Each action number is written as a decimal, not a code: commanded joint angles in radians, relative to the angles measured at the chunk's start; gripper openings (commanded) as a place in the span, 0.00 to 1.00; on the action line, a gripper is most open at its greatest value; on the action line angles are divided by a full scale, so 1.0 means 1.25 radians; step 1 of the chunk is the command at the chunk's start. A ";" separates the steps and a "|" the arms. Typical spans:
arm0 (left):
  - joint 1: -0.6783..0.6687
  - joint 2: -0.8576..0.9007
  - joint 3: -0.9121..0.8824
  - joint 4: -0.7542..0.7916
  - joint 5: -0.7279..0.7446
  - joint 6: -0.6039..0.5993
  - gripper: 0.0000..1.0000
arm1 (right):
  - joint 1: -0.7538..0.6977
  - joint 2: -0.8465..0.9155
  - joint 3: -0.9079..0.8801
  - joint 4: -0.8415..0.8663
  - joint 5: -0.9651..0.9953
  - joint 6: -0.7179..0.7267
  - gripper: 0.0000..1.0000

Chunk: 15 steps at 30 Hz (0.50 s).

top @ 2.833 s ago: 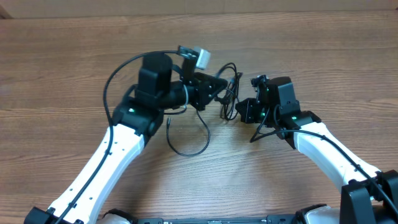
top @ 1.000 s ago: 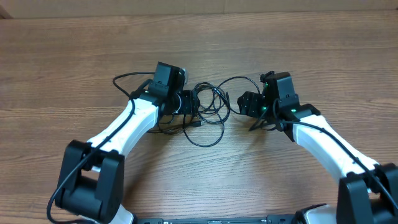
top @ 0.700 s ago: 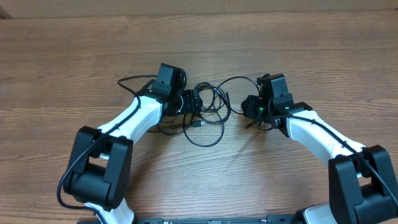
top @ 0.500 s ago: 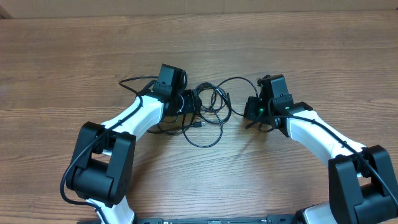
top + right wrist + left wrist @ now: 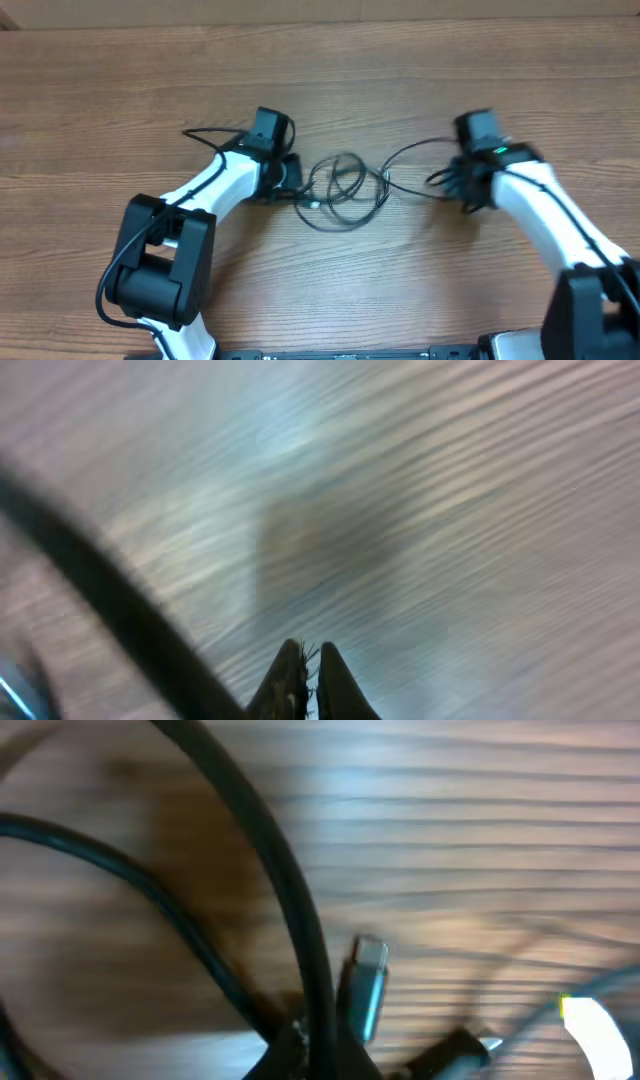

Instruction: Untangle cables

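The cables (image 5: 345,187) are thin black wires in a loose tangle on the wooden table between my two arms. One strand arcs right from the tangle to my right gripper (image 5: 445,183). My left gripper (image 5: 292,188) sits at the tangle's left edge. In the left wrist view the left gripper (image 5: 315,1048) is shut on a black cable (image 5: 290,890), beside a silver-tipped plug (image 5: 366,970). In the blurred right wrist view the right gripper (image 5: 308,656) is shut, with a black cable (image 5: 110,610) running down past its left finger.
The wooden table (image 5: 320,70) stretches behind and in front of the tangle. My left arm's own thicker black cable (image 5: 205,133) loops out to the left of its wrist.
My right arm has swung right and pulled a strand out with it. The tangle has shifted slightly right and toward the front and has opened up. My left gripper has come down to the table.
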 commanded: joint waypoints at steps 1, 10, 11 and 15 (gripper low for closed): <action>0.070 -0.030 0.003 -0.069 -0.202 0.007 0.04 | -0.099 -0.070 0.107 -0.067 0.114 0.017 0.04; 0.170 -0.125 0.003 -0.091 -0.182 -0.005 0.04 | -0.357 -0.105 0.239 -0.100 0.147 0.016 0.04; 0.173 -0.136 0.003 -0.091 -0.180 -0.005 0.04 | -0.377 -0.105 0.246 -0.097 0.148 0.016 0.04; 0.175 -0.175 0.003 -0.089 -0.179 -0.005 0.04 | -0.464 -0.105 0.264 -0.080 0.147 0.017 0.04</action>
